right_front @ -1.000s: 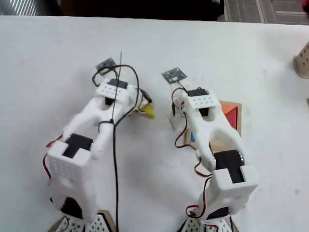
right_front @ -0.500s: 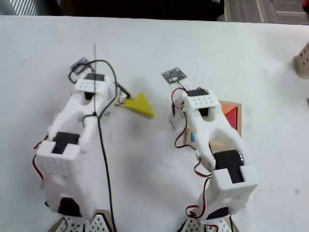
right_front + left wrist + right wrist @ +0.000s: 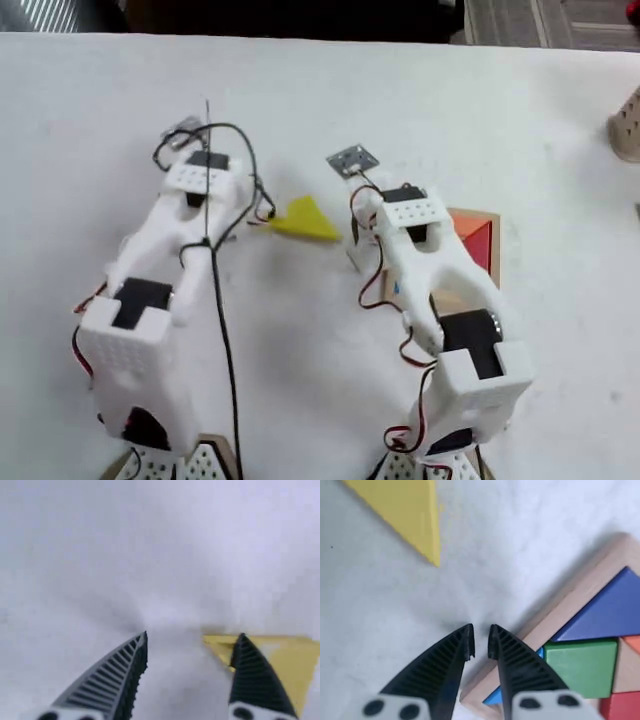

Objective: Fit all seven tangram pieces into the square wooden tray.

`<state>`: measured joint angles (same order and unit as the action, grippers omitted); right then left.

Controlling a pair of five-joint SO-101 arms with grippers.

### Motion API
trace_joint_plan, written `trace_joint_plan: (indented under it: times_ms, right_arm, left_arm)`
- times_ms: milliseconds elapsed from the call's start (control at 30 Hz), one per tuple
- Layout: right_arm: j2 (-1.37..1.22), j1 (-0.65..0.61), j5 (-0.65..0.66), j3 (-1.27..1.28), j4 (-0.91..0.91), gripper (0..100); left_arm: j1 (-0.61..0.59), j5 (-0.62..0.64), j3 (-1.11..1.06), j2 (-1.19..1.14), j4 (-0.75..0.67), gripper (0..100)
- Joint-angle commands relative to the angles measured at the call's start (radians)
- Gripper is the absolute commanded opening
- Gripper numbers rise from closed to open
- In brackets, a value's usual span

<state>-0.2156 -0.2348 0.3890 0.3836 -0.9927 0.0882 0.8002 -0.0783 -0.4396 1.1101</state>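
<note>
You look down on a white desk (image 3: 480,90) that runs nearly edge to edge, evenly lit, its shadows soft and faint. Beyond its far edge lies a dark band (image 3: 280,18). At your far left corner a pale ribbed patch (image 3: 45,15) catches the light; what it is cannot be told. At the far right, grey floor (image 3: 560,22) marked with pale lines shows past the desk. A tan, dotted, cone-like object (image 3: 627,128) stands at the desk's right edge.
</note>
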Motion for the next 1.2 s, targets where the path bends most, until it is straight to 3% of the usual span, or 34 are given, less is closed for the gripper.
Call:
trace_joint_plan:
  times_ms: [0, 67, 167, 433, 600, 733, 900, 1167]
  right_arm:
    - [0.035, -0.007, 0.014, 0.002, 0.005, 6.3]
    - [0.035, -0.007, 0.014, 0.002, 0.005, 6.3]
    - [0.035, -0.007, 0.014, 0.002, 0.005, 6.3]
    - [0.035, -0.007, 0.014, 0.002, 0.005, 6.3]
    - [0.035, -0.007, 0.014, 0.002, 0.005, 6.3]
    - [0.035, -0.007, 0.014, 0.002, 0.005, 6.3]
    - [0.035, -0.005, 0.015, 0.002, 0.005, 6.3]
    - [0.035, -0.001, 0.015, 0.000, 0.007, 6.3]
  left_arm:
    - [0.051, -0.110, -0.003, 0.153, -0.006, 1]
    - [0.059, -0.140, -0.012, 0.211, -0.002, 7]
    - [0.093, -0.140, -0.074, 0.252, -0.057, 2]
    - [0.228, -0.137, -0.141, 0.196, -0.446, 2]
    - [0.226, 0.021, -0.023, 0.041, -0.560, 2]
    - [0.242, 0.002, 0.087, -0.096, -0.549, 2]
    - [0.283, -0.009, 0.141, -0.113, -0.381, 2]
    - [0.332, -0.181, 0.137, -0.114, -0.106, 2]
